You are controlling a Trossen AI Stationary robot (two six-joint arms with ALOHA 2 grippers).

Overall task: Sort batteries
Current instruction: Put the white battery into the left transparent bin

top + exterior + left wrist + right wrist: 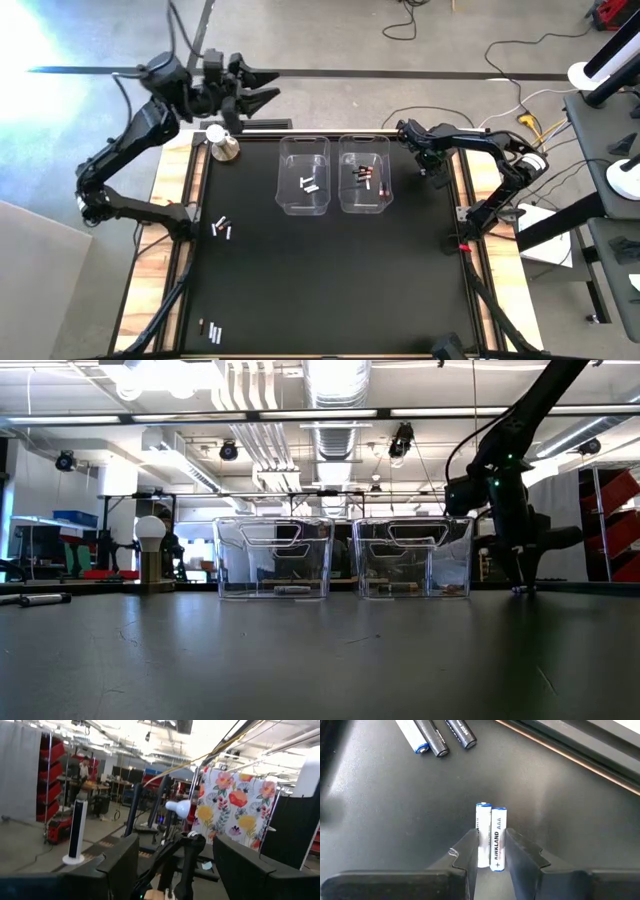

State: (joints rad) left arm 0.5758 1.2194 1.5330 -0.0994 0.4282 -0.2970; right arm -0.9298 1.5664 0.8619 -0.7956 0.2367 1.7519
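Two silvery-white batteries (490,836) lie side by side on the black mat at the table's far right, with my right gripper (490,856) shut on them. Its fingers point down and their tips are at the mat (520,586). Just beyond lie three more batteries (439,738), one white and two dark. The left clear bin (304,175) holds white batteries and the right clear bin (365,172) holds dark ones. Loose batteries lie at the mat's left (222,228) and near left (212,331). My left gripper (268,87) hangs open, high above the table's far left edge. My right gripper pinches the two batteries side by side between its two fingers, one finger (466,854) on each outer side, at the pair's end nearer the wrist (491,862). The fingers come from above, pointing steeply down. The batteries lie flat on the mat, running on beyond the fingertips.
A silver knob with a white ball (222,142) stands at the mat's far left corner. The two bins stand close together at the far middle. Wooden strips and a metal rail (580,750) edge the mat beside my right gripper.
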